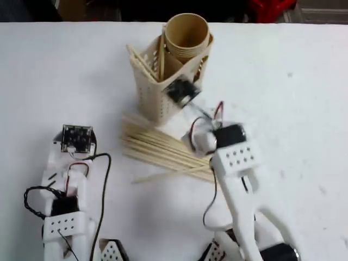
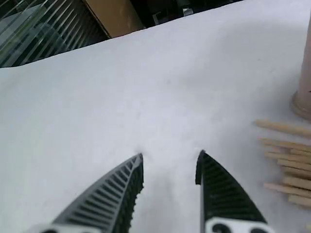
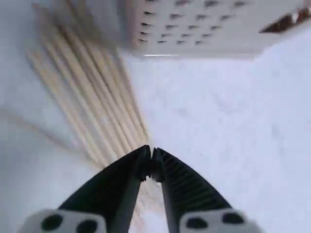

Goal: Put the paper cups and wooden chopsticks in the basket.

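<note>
Sitting closed at chopsticks (image 3: 92,102), right gripper (image 3: 150,162).

The left arm (image 1: 65,225) and right arm (image 1: 239,157) are white plastic, with plates dotted by rows of small holes, black motor blocks, and thin black and red cables looping alongside. The left tool (image 2: 170,158) and right tool (image 3: 150,151) have black ribbed fingers tapering to points, set on white bases with dark screw holes.

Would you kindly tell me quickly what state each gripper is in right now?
Left gripper: open, holding nothing.
Right gripper: closed, right at the loose chopsticks, holding nothing.
</note>
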Controlling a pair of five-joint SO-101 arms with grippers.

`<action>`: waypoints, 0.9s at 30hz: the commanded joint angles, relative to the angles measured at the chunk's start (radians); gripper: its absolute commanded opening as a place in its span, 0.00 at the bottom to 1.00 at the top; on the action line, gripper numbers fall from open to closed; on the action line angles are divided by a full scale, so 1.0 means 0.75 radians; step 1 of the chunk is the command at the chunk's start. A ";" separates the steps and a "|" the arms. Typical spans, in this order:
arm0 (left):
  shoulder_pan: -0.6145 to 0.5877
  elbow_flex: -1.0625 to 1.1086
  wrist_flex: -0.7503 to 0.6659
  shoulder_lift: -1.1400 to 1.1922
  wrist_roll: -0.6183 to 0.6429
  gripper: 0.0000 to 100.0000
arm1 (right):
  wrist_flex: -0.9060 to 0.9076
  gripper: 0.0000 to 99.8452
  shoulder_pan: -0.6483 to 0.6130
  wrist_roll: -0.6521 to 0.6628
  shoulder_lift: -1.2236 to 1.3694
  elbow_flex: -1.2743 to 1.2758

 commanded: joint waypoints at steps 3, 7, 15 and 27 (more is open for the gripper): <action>0.013 -0.002 0.002 -0.019 0.010 0.19 | 0.105 0.02 -0.363 0.309 0.019 0.057; 0.013 -0.002 0.002 -0.019 0.010 0.19 | 0.079 0.05 -0.494 0.378 0.146 0.084; 0.011 0.000 0.002 -0.019 0.010 0.19 | -0.130 0.12 -0.508 0.383 0.343 0.176; 0.011 0.000 0.002 -0.019 0.010 0.19 | -0.257 0.11 -0.480 0.370 0.588 0.184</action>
